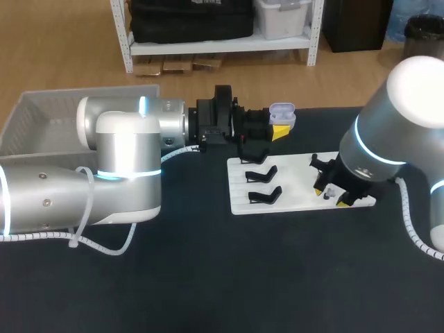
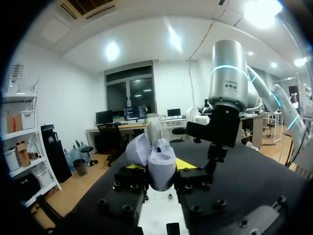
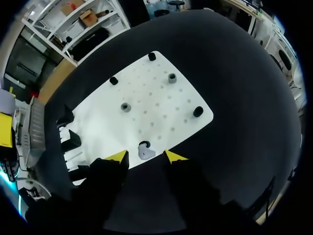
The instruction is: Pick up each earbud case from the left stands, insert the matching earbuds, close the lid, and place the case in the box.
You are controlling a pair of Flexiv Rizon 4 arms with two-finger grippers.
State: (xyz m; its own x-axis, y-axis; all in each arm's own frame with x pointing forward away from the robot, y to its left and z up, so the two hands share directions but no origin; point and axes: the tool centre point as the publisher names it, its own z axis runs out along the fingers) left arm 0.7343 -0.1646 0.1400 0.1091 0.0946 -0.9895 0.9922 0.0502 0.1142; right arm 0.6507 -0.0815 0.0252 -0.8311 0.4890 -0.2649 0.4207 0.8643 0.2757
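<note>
**Left arm.** It comes in from 9 o'clock and lies level across the black table point(image 1: 208, 277), ending near the table's far edge at about 12 o'clock. The left gripper point(image 1: 280, 125) is clamped on a pale lilac plastic earbud case point(image 2: 161, 170), one finger on each side of the body. The case sits upright between the fingers, clear of the table, with its hinged lid point(image 2: 138, 149) swung open and back. A rounded pale piece shows in the open mouth, and I cannot tell what it is.

**Right arm.** It comes in from 3 o'clock. The right gripper point(image 3: 145, 157) points down over the 3 o'clock end of a white flat perforated board point(image 1: 298, 182). Its jaws stand apart. A small grey earbud point(image 3: 145, 152) lies on the board between the yellow tips, with a gap visible on either side. It touches neither finger.

**Fixtures.** Black angled stands point(image 1: 266, 195) sit in a column at the 9 o'clock end of the board. Short black and grey pegs point(image 3: 172, 78) are scattered over the board ahead of the right gripper. A grey plastic box point(image 1: 41, 118) sits at 10 o'clock on the table, well apart from the board.
</note>
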